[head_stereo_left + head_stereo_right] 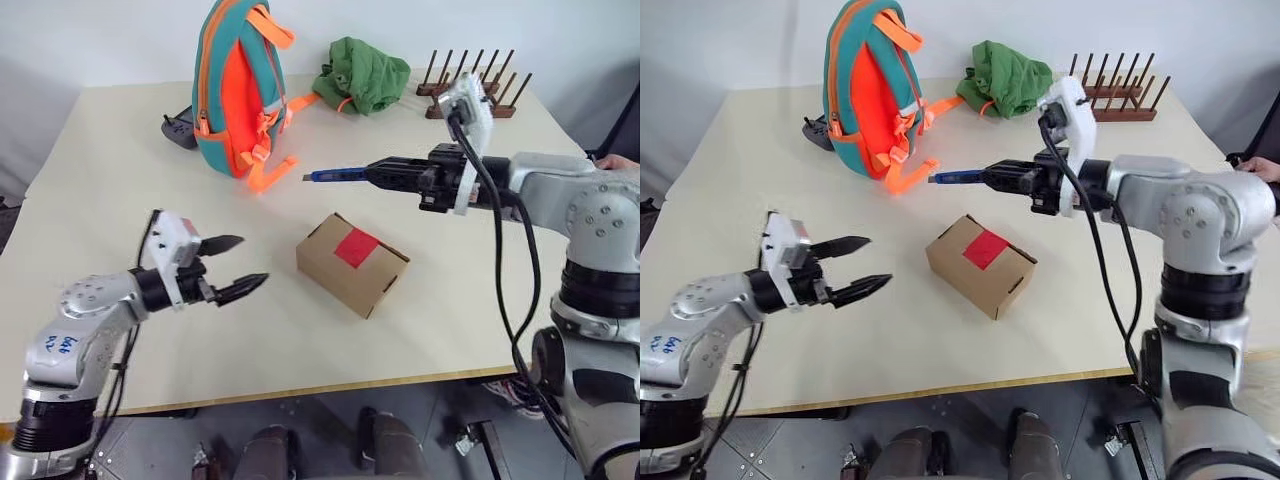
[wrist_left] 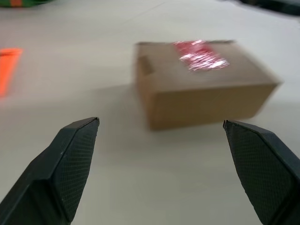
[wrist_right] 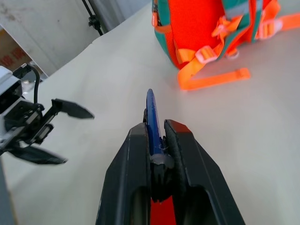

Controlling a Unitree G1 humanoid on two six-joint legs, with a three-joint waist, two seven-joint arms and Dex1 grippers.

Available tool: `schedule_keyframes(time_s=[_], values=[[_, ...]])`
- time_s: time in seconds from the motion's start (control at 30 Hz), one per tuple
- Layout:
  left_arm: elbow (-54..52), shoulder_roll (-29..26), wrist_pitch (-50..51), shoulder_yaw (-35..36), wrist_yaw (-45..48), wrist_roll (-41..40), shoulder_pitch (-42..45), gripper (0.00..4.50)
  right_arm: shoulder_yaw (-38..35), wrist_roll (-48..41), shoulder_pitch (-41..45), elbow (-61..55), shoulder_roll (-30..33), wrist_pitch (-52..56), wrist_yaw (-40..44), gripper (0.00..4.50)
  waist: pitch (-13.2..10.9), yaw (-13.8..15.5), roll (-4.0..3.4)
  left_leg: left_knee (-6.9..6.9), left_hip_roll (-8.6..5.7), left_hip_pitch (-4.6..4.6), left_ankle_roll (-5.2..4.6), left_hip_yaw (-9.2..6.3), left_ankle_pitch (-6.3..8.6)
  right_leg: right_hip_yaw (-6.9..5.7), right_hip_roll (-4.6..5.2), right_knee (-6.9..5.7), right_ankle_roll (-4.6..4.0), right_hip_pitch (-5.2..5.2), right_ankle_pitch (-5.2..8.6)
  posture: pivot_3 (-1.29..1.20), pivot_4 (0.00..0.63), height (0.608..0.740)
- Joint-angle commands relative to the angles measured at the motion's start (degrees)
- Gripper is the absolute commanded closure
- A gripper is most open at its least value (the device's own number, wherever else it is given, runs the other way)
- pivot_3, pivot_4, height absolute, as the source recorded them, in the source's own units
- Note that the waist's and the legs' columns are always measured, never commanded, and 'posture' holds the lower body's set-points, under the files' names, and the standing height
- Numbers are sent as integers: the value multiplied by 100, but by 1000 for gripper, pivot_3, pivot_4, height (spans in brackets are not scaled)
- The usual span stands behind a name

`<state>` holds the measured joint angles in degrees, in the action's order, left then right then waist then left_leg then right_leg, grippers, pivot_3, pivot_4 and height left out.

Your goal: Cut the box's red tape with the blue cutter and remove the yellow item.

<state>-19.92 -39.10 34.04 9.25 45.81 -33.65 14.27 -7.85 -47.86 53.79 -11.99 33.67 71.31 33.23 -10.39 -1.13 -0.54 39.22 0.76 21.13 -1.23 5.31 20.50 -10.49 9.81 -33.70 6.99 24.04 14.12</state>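
The blue cutter (image 1: 335, 176) is clamped in the right gripper (image 1: 378, 175) above the table (image 1: 120, 170); the left gripper (image 1: 242, 263), fingers spread, is empty beside the taped box (image 1: 351, 264).

Head eyes overlook table (image 1: 120, 150); left wrist view (close, low) shows box (image 2: 201, 84).

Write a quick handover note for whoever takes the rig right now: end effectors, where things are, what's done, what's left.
Left end effector: open, empty, level, pointing at the box from its left.
Right end effector: shut on the blue cutter, held in the air behind the box.
Box: mid-table, closed, red tape uncut.
Done: cutter picked up.
Left: cut tape, open flaps, remove the yellow item.
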Motion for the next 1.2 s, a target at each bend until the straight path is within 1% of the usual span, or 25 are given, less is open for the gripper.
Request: schedule_keyframes(time_s=[0.03, 0.2, 0.27, 0.43, 0.57, 0.63, 0.7, 0.73, 0.8, 1.0, 1.07, 1.2], values=[[-435, 163, 130, -162, -75, -275, 338, 0, -46, 133, -325, -742, 275, -756, 366, 4318, 0, 15, 0, 1, 0, 0, 0, 0, 0, 1, 0, -1, 0, 0, 0, 0, 150, 740], [-424, 490, 229, -360, -371, -268, 906, 0, -228, 2, -720, -1140, 367, -946, 353, 4318, 0, 68, 1, 11, 1, -3, -1, 13, -1, 17, -4, -1, -1, 0, 0, 0, 150, 740], [-249, 450, 186, -714, -290, 38, 1135, 0, -301, 27, -900, -1301, 440, -1019, 325, 4318, 0, 100, 1, 17, 3, -3, -1, 14, -1, 20, -7, -2, -1, 0, 0, 0, 150, 740], [251, 452, -169, -1310, -116, 660, 1478, 0, -441, 25, -1206, -1578, 617, -1092, 251, 4318, -1, 134, 2, 30, 1, 3, -1, 17, -1, 26, -9, 1, -1, -1, 0, 0, 150, 740], [479, 530, -242, -1660, 52, 914, 1646, 0, -543, 37, -1337, -1660, 715, -1134, 132, 4318, -1, 143, 3, 36, 2, 7, -1, 18, -1, 28, -11, 2, -1, -1, 0, 0, 150, 740], [630, 615, -309, -1711, 77, 982, 1730, 391, -554, 73, -1353, -1634, 753, -1168, 105, 4318, -1, 143, 3, 37, 3, 7, -1, 18, 0, 29, -12, 2, -1, -1, 0, 0, 150, 740], [949, 868, -388, -1794, 51, 1047, 1984, 872, -625, 139, -1354, -1572, 853, -1213, 97, 4318, -2, 154, 4, 40, 3, 7, -2, 19, 0, 31, -12, 2, -1, -1, 0, 0, 150, 740], [1094, 983, -435, -1827, 56, 1081, 2101, 1261, -659, 151, -1359, -1549, 892, -1234, 91, 4318, -3, 175, 5, 44, 3, 10, -2, 19, -1, 32, -13, 1, -1, -1, 0, 0, 150, 740], [1243, 1090, -416, -1871, 106, 1127, 2244, 1869, -736, 143, -1436, -1582, 976, -1257, 54, 4318, -4, 203, 7, 54, 3, 13, -4, 19, 0, 33, -13, 2, -2, -3, -1, 0, 150, 740], [1532, 1146, -399, -1989, 262, 1315, 2473, 3709, -861, 69, -1585, -1711, 1031, -1245, -104, 4318, -5, 241, 9, 58, 4, 13, -6, 21, 2, 35, -15, 1, -2, -3, -1, 0, 150, 740], [1569, 1135, -329, -2040, 310, 1372, 2505, 4434, -872, 57, -1621, -1738, 1037, -1267, -134, 4318, -5, 240, 9, 60, 4, 13, -6, 23, 1, 37, -15, 1, -2, -3, -1, 0, 150, 740], [1636, 1114, -175, -2153, 397, 1505, 2587, 4476, -850, 101, -1727, -1798, 1101, -1310, -136, 4318, -6, 253, 10, 64, 4, 14, -7, 22, 2, 38, -15, 0, -2, -3, -1, 0, 150, 740]])
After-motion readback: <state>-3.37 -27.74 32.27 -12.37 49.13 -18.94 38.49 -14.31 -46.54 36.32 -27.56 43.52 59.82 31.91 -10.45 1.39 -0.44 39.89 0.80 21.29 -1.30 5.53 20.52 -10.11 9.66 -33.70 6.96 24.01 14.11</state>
